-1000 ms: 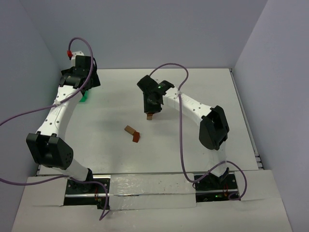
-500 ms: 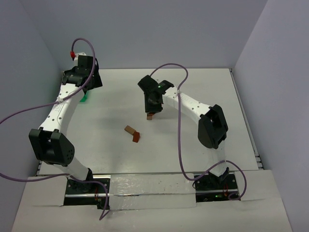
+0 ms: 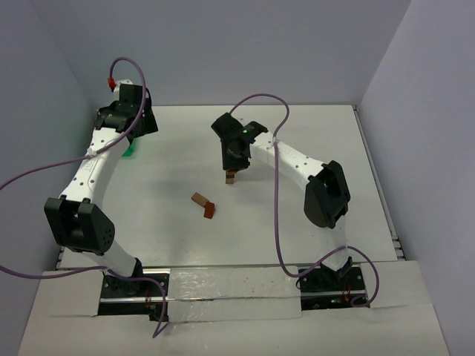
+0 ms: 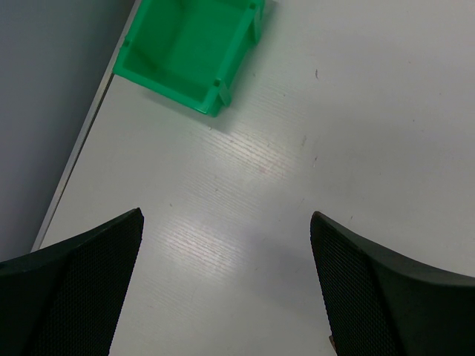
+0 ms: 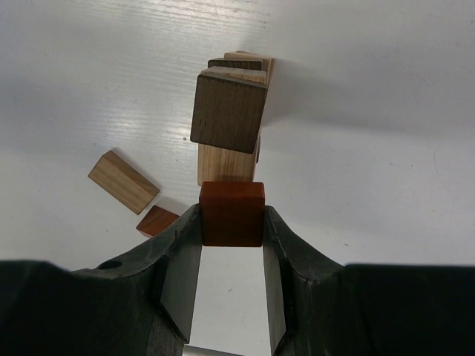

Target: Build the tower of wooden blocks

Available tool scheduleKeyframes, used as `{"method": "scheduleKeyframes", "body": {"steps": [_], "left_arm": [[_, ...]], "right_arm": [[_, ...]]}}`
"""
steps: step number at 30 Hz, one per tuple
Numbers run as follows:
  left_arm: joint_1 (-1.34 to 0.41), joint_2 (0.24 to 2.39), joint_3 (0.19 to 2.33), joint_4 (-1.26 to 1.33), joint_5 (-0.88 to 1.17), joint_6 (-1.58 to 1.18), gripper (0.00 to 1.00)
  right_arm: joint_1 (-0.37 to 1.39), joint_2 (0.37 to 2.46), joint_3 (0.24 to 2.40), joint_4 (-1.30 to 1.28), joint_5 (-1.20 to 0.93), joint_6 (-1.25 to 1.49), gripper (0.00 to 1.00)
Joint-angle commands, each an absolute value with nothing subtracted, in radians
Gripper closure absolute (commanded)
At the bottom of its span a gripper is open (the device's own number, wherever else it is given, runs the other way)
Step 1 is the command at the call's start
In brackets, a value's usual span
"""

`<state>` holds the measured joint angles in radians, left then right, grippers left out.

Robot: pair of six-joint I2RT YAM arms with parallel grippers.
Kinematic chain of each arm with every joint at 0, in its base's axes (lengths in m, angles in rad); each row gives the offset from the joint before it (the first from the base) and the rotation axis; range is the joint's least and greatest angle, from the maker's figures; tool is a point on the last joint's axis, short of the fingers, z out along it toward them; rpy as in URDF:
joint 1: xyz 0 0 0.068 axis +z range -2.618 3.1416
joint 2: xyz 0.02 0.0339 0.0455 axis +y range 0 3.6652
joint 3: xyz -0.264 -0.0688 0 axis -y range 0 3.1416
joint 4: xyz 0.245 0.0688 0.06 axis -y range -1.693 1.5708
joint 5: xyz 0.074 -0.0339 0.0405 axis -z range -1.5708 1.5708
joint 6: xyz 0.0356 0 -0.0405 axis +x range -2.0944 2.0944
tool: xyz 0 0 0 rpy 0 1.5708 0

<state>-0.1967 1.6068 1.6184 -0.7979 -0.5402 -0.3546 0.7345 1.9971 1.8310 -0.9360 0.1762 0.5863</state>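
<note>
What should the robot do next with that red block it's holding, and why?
Probably ease the right gripper forward so the reddish-brown block sits over the dark top block of the wood block tower, then lower it. The fingers grip that block, but it looks short of the stack.

The white worktop (image 3: 334, 126) carries a green bin (image 4: 189, 52) at its far left edge. Near the middle a tan block (image 3: 198, 199) and a reddish-brown block (image 3: 211, 211) lie flat, just beside each other. Right and farther back stands the wood block tower (image 5: 228, 111), dark brown on top.
</note>
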Motion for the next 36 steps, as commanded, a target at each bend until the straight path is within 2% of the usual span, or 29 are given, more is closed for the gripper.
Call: {"method": "scheduleKeyframes", "body": {"steps": [1,9,36], "left_arm": [[-0.192,1.614,1.669,-0.782,-0.526,-0.361,0.01],[-0.192,1.626,1.682,-0.788,-0.521,-0.365,0.01],[-0.192,1.645,1.692,-0.796,-0.505,-0.374,0.01]], "right_arm": [[0.73,2.007,1.886,-0.922,0.201,0.577,0.86],[0.73,2.013,1.889,-0.918,0.206,0.571,0.82],[0.729,2.048,1.924,-0.916,0.201,0.565,0.78]]}}
